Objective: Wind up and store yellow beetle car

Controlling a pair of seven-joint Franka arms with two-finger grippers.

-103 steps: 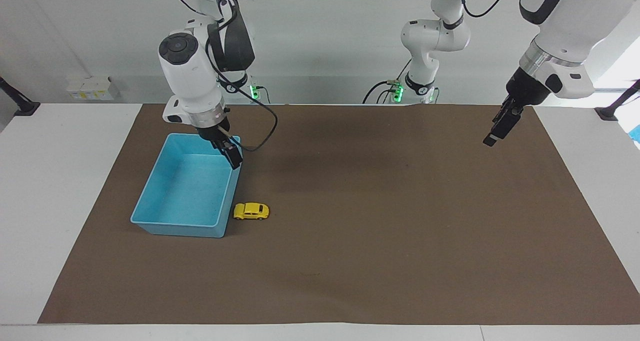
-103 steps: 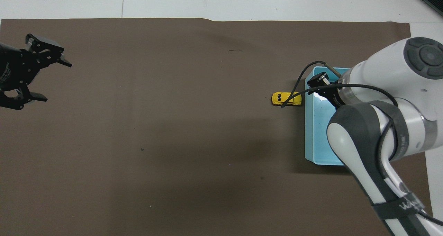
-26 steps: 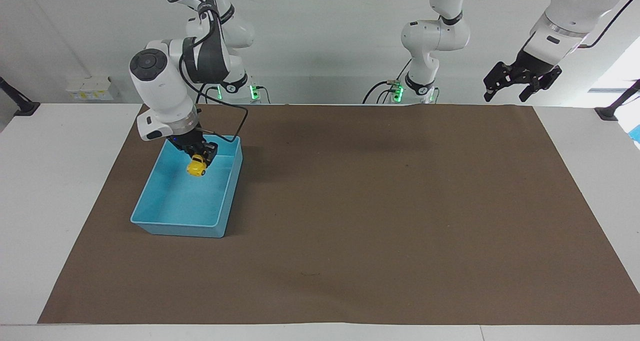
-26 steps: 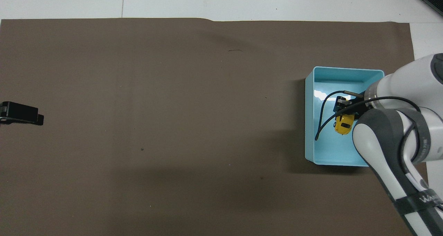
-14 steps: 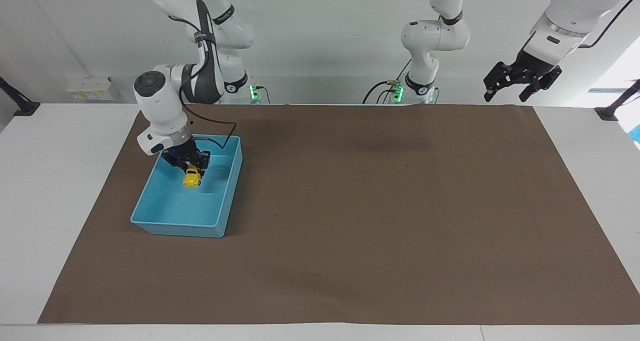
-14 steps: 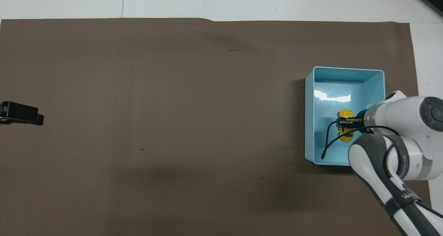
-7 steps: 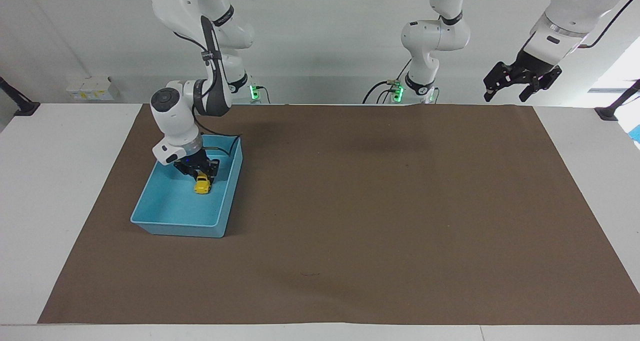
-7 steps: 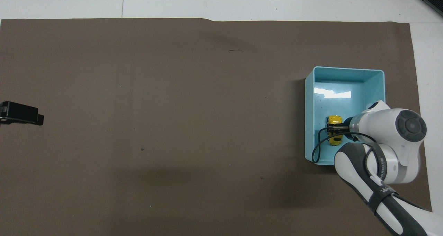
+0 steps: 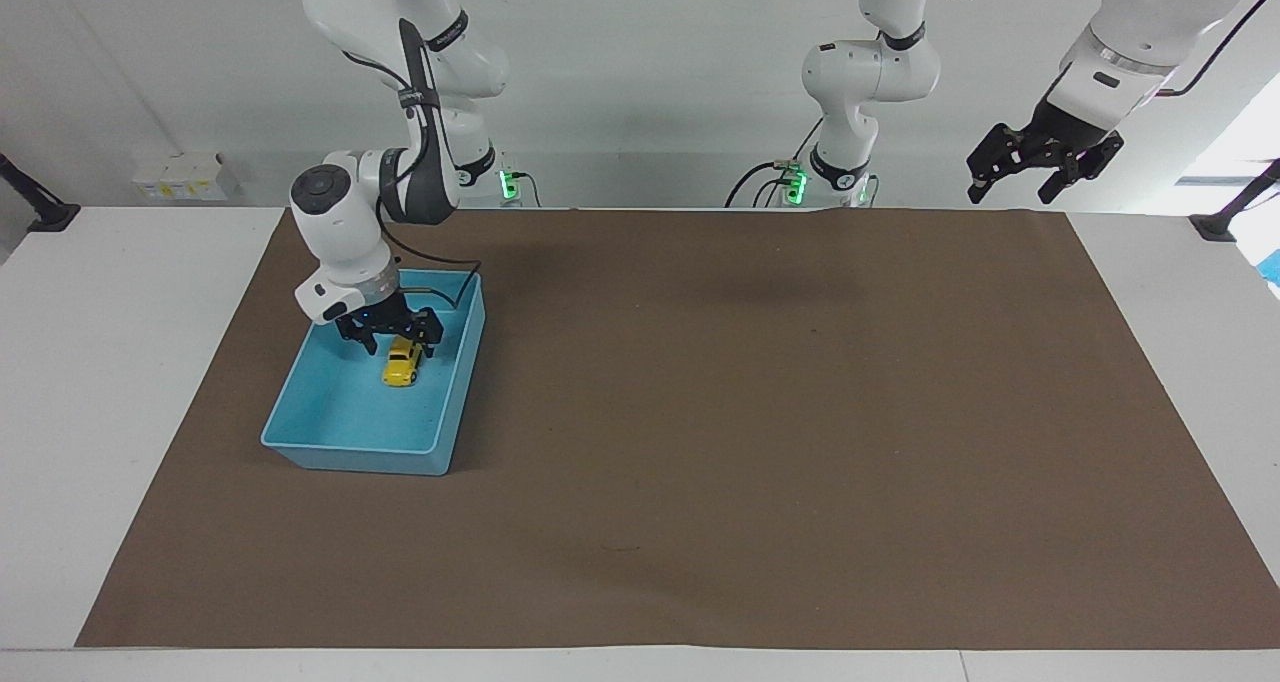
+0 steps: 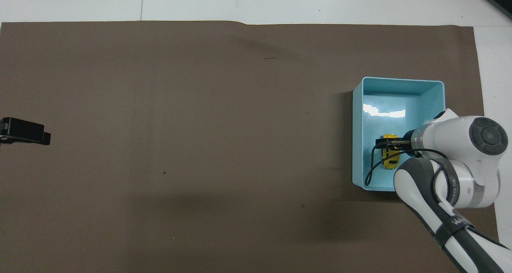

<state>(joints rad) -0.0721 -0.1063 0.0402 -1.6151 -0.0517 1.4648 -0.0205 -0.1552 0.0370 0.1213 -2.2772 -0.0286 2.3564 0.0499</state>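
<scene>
Nearest the robots, at the left arm's end of the table, the left gripper (image 9: 1040, 169) is held high in the air above the table's edge, its black fingers spread apart and empty; this arm waits. At the right arm's end, the right gripper (image 9: 391, 331) is lowered into the light blue rectangular plastic tray (image 9: 305, 394), over the half of the tray that lies nearer to the robots. Its fingers are seen splayed apart just above the small bright yellow beetle-shaped toy car (image 9: 402, 363), which is no longer clamped and rests on its wheels on the tray floor, partly under the gripper. In the overhead view the yellow beetle car (image 10: 390, 161) is seen lying toward the tray wall that faces the middle of the table, with a black cable looped from the right arm across it. The tray (image 10: 400, 83) stands on the brown paper mat (image 9: 760, 432) near the mat's edge at the right arm's end. The mat covers most of the white table (image 9: 110, 362), up to its edge nearest the robots.
</scene>
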